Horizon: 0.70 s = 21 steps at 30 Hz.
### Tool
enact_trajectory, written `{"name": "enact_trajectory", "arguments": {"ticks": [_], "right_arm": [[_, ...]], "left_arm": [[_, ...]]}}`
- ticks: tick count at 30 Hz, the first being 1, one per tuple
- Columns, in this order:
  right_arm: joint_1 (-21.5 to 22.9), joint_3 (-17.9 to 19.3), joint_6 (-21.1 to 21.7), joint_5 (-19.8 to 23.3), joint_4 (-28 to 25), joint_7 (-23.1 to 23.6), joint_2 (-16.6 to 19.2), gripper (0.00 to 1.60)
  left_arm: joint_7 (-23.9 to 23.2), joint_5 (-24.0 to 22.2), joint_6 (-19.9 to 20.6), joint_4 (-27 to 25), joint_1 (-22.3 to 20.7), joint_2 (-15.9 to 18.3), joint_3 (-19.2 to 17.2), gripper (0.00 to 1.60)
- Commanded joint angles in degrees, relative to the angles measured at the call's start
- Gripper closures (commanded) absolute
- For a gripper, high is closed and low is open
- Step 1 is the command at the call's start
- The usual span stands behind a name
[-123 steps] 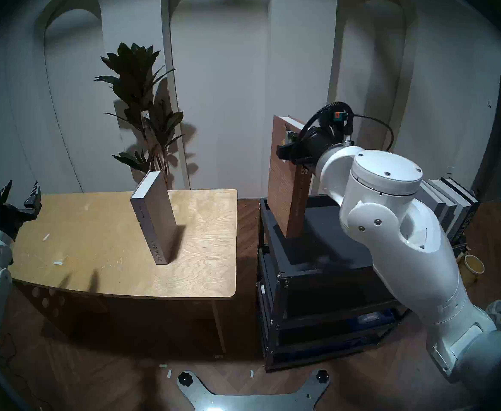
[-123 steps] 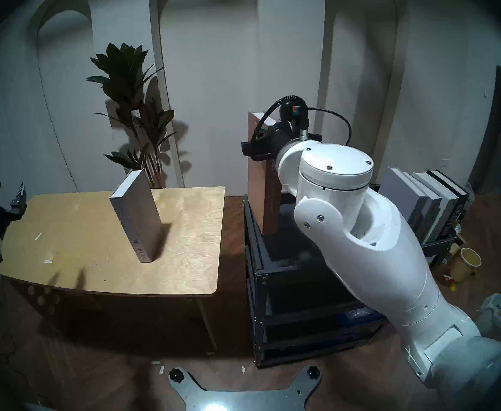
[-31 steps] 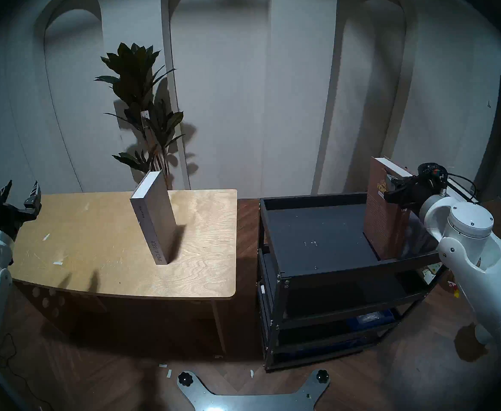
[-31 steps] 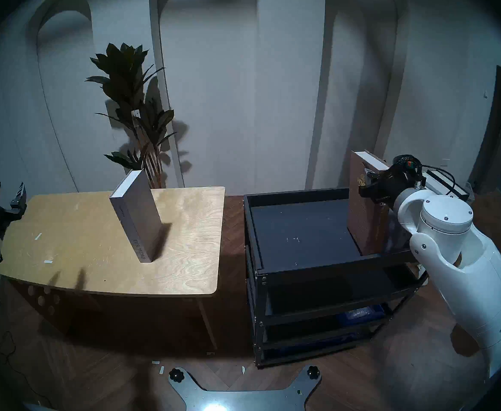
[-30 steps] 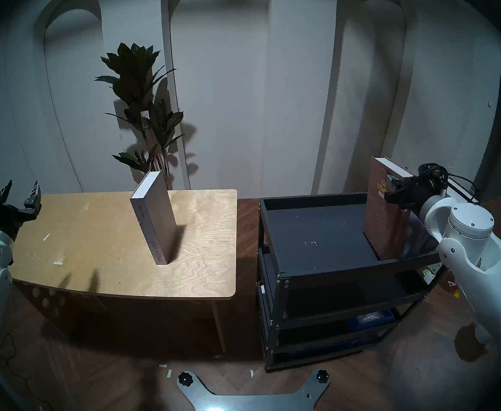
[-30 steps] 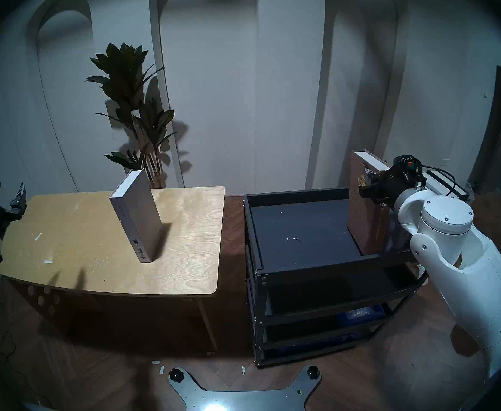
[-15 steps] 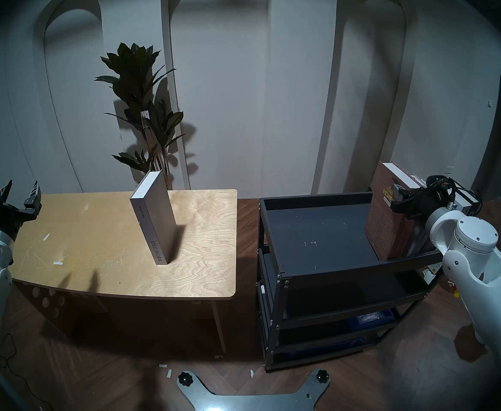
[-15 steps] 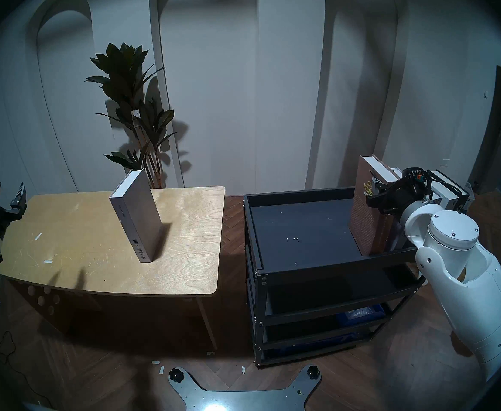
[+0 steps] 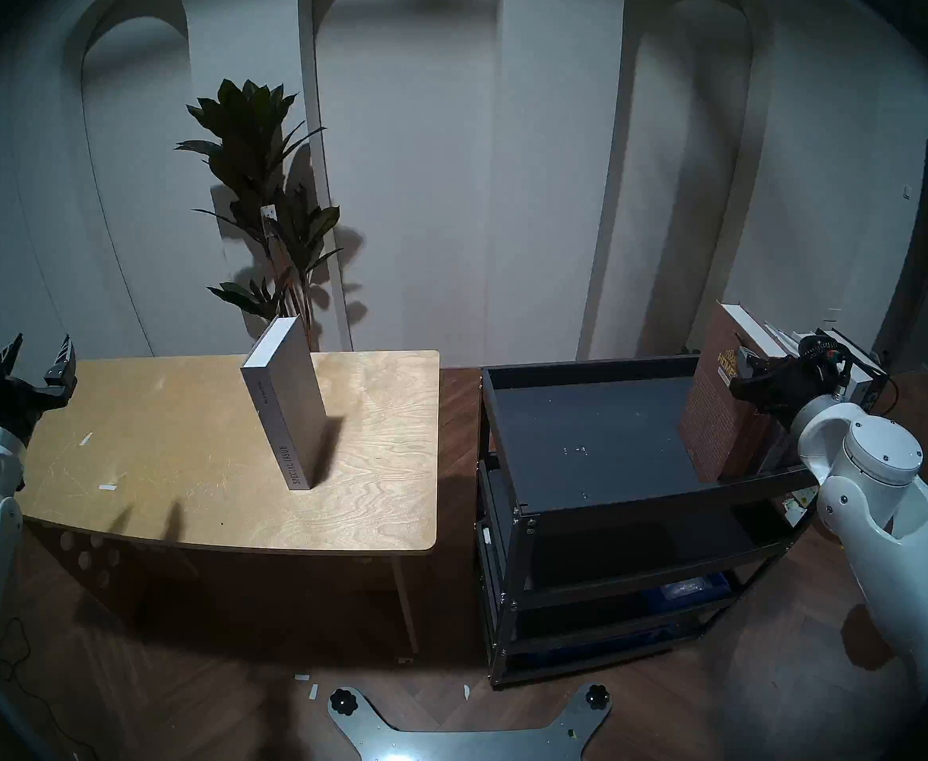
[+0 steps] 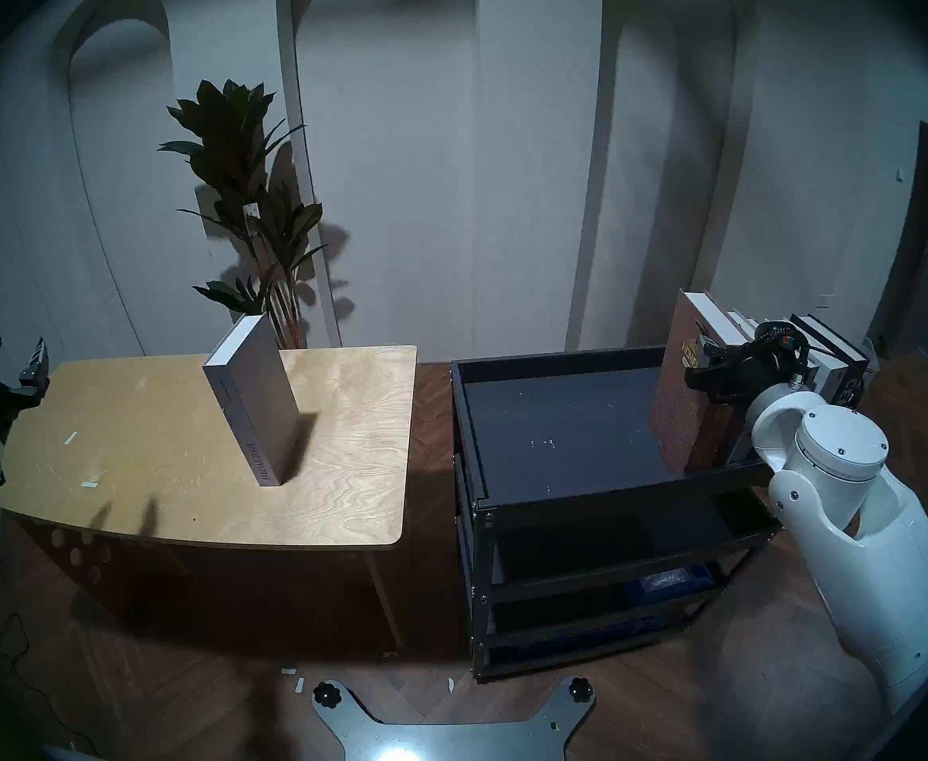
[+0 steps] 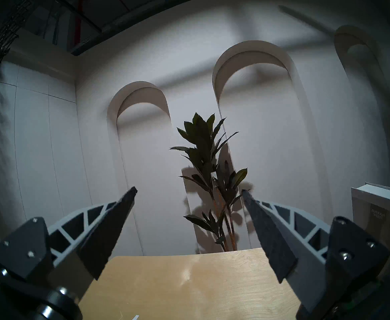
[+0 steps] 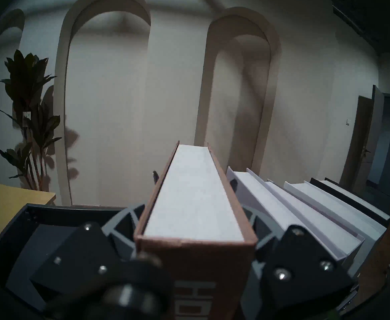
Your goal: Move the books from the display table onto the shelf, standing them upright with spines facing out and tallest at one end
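Right gripper clamped on upright brown "HOMES" hardcover book on black metal rack's top tray; left gripper spread wide, empty.

Dim, bluish room light; the plywood table is the brightest surface. Hard shadows fall rightward behind the plant. Fisheye bending, dark vignetted rims; the near right wrist view blurs

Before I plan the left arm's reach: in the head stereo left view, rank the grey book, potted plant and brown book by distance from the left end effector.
1. Grey book, standing mid-table, nearest the left end effector.
2. Potted plant, behind the table.
3. Brown book, on the far-side rack.
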Motion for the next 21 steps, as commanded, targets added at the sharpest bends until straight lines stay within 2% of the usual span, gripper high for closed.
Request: {"name": "enact_trajectory", "arguments": {"ticks": [1,2,3,4,14,21], "right_arm": [[0.6,-0.5,-0.6,0.0,0.7,-0.4,-0.5,0.82],[0.6,-0.6,-0.6,0.0,0.9,-0.4,-0.5,0.35],[0.7,-0.6,-0.7,-0.1,1.0,-0.5,-0.5,0.09],[0.7,-0.6,-0.8,-0.1,1.1,-0.5,-0.6,0.0],[1.1,-0.5,-1.2,-0.4,1.7,-0.6,-0.8,0.0],[1.8,0.3,-1.2,-0.2,0.3,-0.7,-0.9,0.0]], "left_arm": [[-0.1,0.0,0.0,-0.4,-0.2,0.4,-1.1,0.0],[-0.1,0.0,0.0,-0.4,-0.2,0.4,-1.1,0.0],[-0.1,0.0,0.0,-0.4,-0.2,0.4,-1.1,0.0],[-0.1,0.0,0.0,-0.4,-0.2,0.4,-1.1,0.0],[-0.1,0.0,-0.1,-0.4,-0.2,0.4,-1.1,0.0],[-0.1,0.1,-0.1,-0.4,-0.3,0.4,-1.1,0.0]]}}
